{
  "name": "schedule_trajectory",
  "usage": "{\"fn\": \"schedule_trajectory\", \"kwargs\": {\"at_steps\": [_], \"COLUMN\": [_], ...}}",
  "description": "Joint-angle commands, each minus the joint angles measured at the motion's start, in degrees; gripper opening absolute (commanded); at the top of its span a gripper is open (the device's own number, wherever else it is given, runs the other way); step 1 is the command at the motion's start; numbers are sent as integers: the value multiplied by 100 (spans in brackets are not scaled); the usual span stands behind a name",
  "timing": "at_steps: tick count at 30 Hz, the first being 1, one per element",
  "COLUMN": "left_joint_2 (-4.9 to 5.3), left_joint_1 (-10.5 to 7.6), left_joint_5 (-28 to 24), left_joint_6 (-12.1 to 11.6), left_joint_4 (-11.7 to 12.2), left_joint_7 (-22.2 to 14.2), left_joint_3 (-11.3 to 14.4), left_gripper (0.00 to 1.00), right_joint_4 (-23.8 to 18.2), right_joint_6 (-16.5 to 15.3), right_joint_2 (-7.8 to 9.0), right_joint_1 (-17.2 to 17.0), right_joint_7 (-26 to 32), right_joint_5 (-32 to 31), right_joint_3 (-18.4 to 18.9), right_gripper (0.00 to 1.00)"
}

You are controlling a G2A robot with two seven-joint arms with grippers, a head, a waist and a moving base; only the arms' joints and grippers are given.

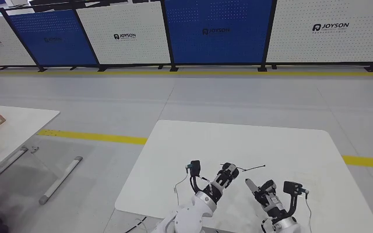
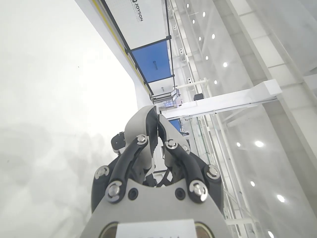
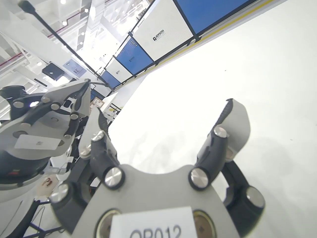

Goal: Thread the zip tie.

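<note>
Right end effector [image 1: 260,186] sits at the near edge of the table [image 1: 303,145], fingers spread, holding nothing. Left end effector [image 1: 228,172] is just beside it at 10 o'clock, fingers pressed together, pinching one of two joined zip ties [image 1: 250,169]. The ties run toward 3 o'clock; their free end is at 12 o'clock of the right end effector, not touching it. Count: two zip ties, two end effectors. Farther off are a second table [image 1: 23,122] at 9 o'clock and partition panels [image 1: 218,32] at 12 o'clock.

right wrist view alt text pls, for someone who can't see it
The left gripper, shut on one of two joined thin black plastic zip ties, holds it partway along, with the other tie's blocky head at the free end. The right gripper is open and empty over the white table.
</note>
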Motion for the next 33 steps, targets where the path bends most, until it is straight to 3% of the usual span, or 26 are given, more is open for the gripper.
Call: {"fn": "schedule_trajectory", "kwargs": {"at_steps": [1, 6, 8, 13, 19, 20, 21, 23, 24, 33], "left_joint_2": [-4, -9, -11, -11, -14, -15, -16, -19, -21, -23], "left_joint_1": [2, -15, -25, -25, -65, -74, -81, -95, -105, -146], "left_joint_5": [-85, -340, -383, -383, -392, -381, -373, -369, -372, -358], "left_joint_6": [-28, -44, -32, -32, -32, -26, -20, -11, -5, 39], "left_joint_4": [7, -13, -8, -8, 54, 62, 67, 81, 95, 151], "left_joint_7": [-23, -70, -54, -54, -43, -29, -18, 2, 18, 31], "left_joint_3": [10, -8, -14, -14, 24, 38, 49, 65, 73, 134], "left_gripper": [0, 0, 0, 0, 0, 0, 0, 0, 0, 0], "right_joint_4": [20, 91, 114, 114, 177, 187, 197, 209, 208, 141], "right_joint_6": [174, 103, -35, -35, 198, 282, 309, 298, 261, -2], "right_joint_2": [-5, 2, 1, 1, -31, -39, -44, -46, -45, -28], "right_joint_1": [1, 154, 182, 182, 168, 162, 166, 188, 209, 217], "right_joint_7": [-152, 17, 95, 95, -384, -492, -504, -419, -338, -210], "right_joint_5": [-310, -690, -571, -571, -678, -739, -783, -848, -869, -884], "right_joint_3": [-41, -150, -173, -173, -213, -231, -261, -317, -339, -319], "right_gripper": [100, 100, 100, 100, 100, 86, 61, 62, 50, 42]}}
